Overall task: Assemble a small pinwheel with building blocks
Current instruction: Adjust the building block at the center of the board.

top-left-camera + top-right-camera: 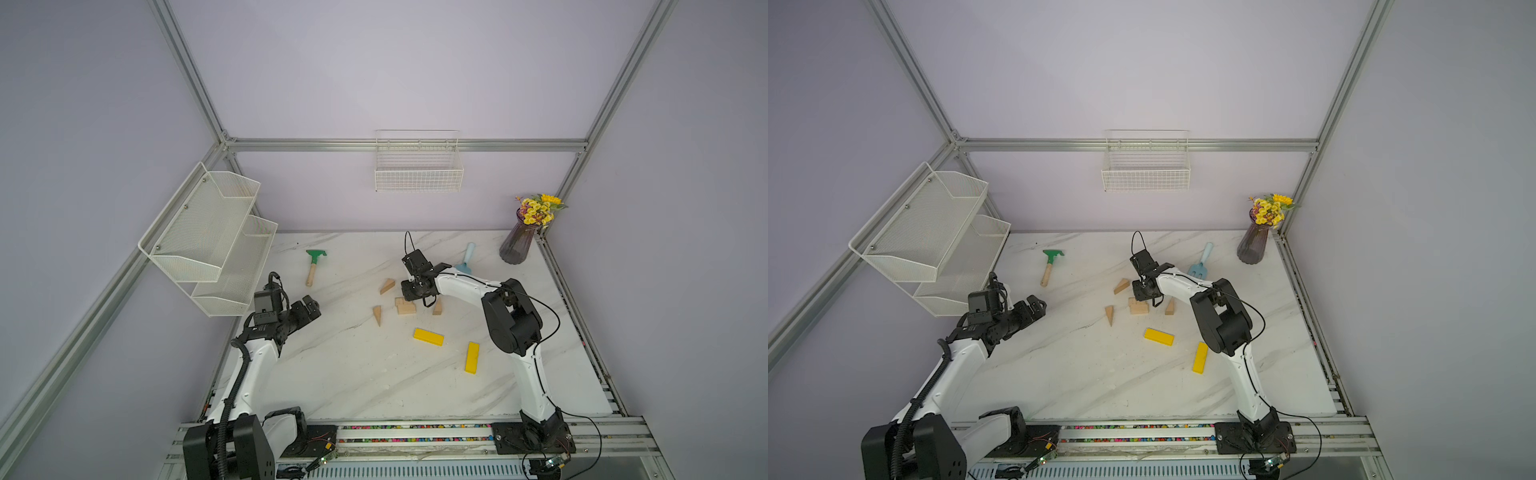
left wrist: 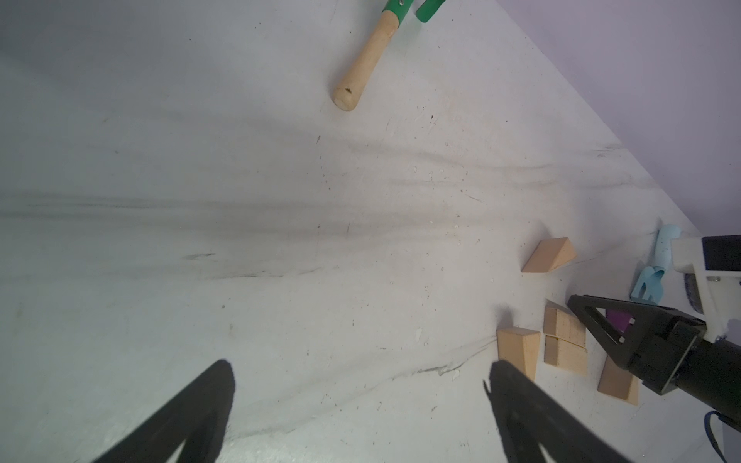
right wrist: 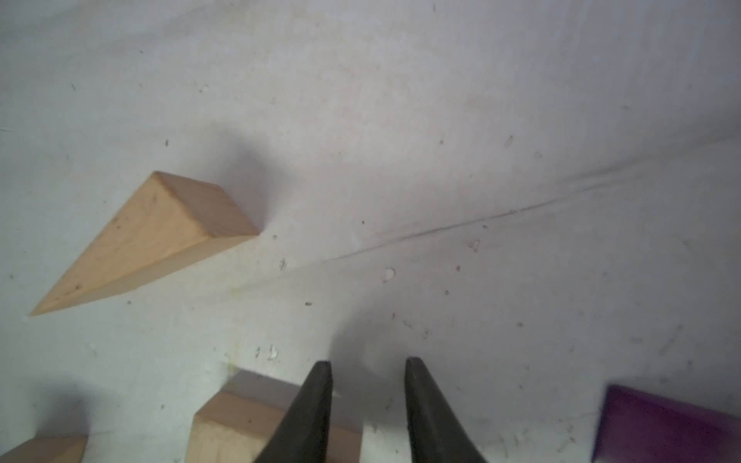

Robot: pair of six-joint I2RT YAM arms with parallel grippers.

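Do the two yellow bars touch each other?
Apart. In both top views, bare table shows between the farther yellow bar and the nearer yellow bar.

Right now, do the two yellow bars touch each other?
No, one yellow bar lies apart from the other yellow bar, with table showing between them.

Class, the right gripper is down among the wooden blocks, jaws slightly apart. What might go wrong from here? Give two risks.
1. The right gripper sits right at the pair of wooden blocks; any sideways move may nudge them apart.
2. The purple wedge lies close beside it, hidden under the arm in both top views, so it may get knocked unnoticed.
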